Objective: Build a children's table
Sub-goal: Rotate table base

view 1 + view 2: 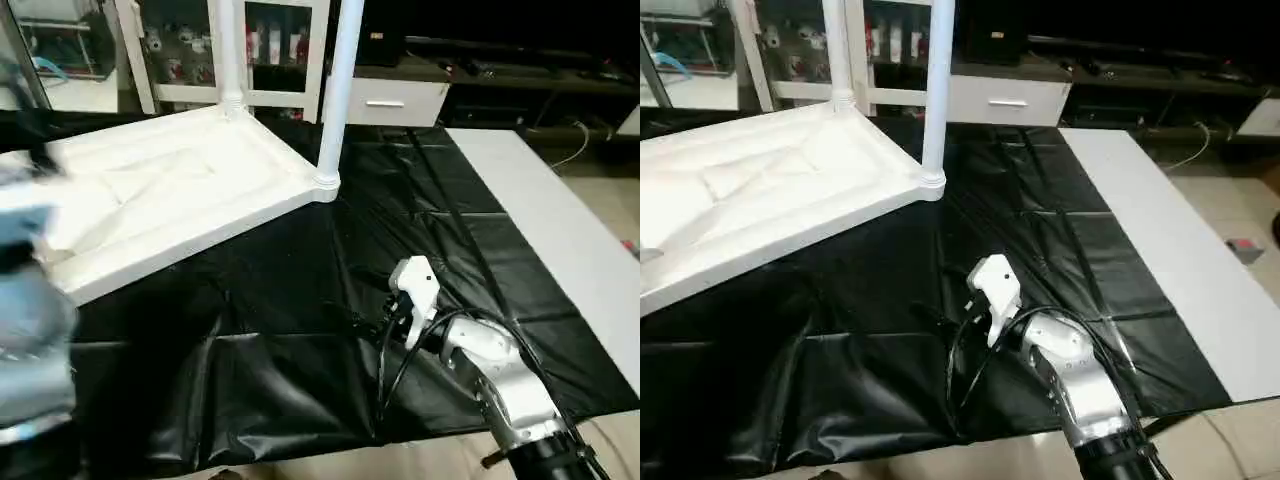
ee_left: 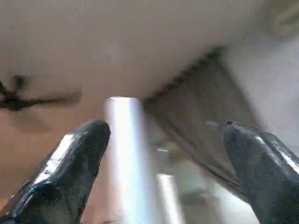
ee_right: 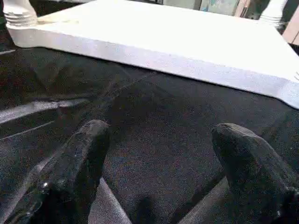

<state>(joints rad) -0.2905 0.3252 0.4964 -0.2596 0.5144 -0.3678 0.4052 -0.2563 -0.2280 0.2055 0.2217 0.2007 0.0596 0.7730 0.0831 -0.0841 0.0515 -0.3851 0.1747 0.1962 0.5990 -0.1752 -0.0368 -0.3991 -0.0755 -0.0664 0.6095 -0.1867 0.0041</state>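
Upside down on the black-covered bench [image 1: 890, 330]: white tabletop [image 1: 760, 200], ribbed underside up, white legs [image 1: 937, 90] standing upright in near and far corner sockets. Right pincer [image 3: 159, 154] spread wide, empty, low over the black cover just short of the tabletop's near edge (not touching it). Left pincer [image 2: 163, 158] likewise spread and empty, tilted upward toward a ceiling with a fan [image 2: 18, 95].
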